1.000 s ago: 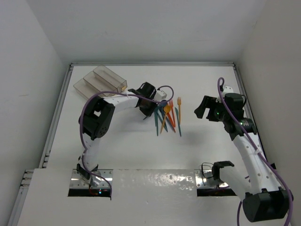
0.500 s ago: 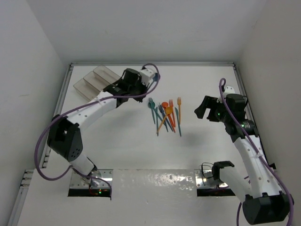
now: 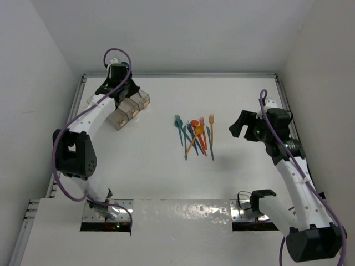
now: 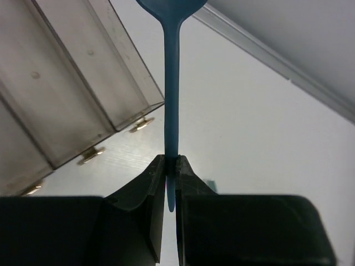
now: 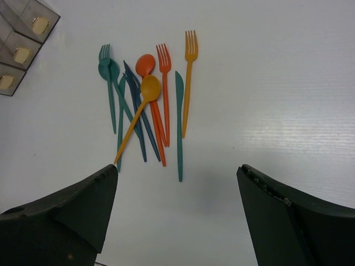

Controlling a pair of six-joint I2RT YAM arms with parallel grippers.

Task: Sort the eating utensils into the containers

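White table [image 3: 166,177]; I've L gripper [image 4: 171,166] clamped on blue utensil [image 4: 171,100] by handle end, tray [image 4: 66,100] close at left in wrist view, slots askew to its axis; R gripper [image 5: 177,169] gapes wide, empty.

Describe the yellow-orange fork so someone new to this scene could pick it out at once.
On the white table, find the pile of utensils near the middle. The yellow-orange fork lies along the pile's right edge, tines toward the far wall. Beside it is a teal knife; the red-orange fork further left is darker and redder.
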